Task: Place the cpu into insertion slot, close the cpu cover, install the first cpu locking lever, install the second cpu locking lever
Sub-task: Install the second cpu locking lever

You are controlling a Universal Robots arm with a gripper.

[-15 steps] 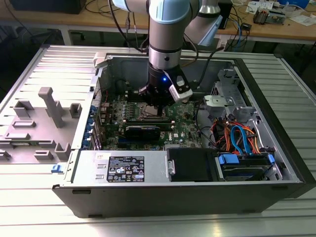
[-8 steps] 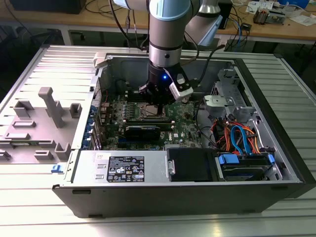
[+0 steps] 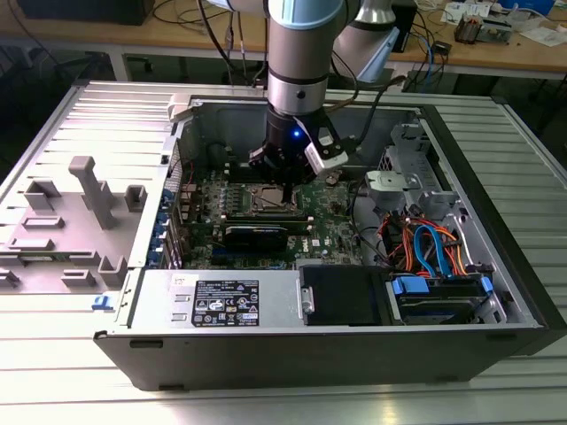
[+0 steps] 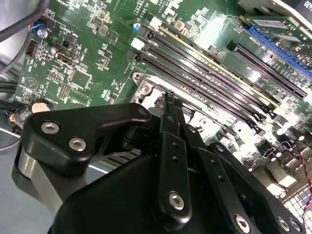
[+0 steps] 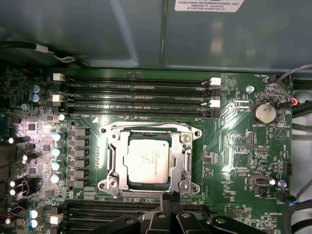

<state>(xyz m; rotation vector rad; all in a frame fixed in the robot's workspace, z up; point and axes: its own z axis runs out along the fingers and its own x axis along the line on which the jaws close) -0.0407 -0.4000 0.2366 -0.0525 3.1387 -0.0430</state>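
I've got the arm vertical over the insertion slot point(image 5: 148, 163), gripper point(image 5: 169, 196) pressed together at its rim, cpu point(image 5: 147, 162) seated

cpu point(image 5: 147, 162) dull silver with faint dark print, cpu cover point(image 5: 186, 157) bright silvery metal – circuit board point(image 5: 234, 146) green with fine pale markings, memory slots point(image 5: 136, 97) black, coin battery point(image 5: 264, 113) silver, gripper point(image 5: 171, 201) matte black, pc case point(image 3: 292, 354) dark grey – cables point(image 3: 425, 243) orange and blue
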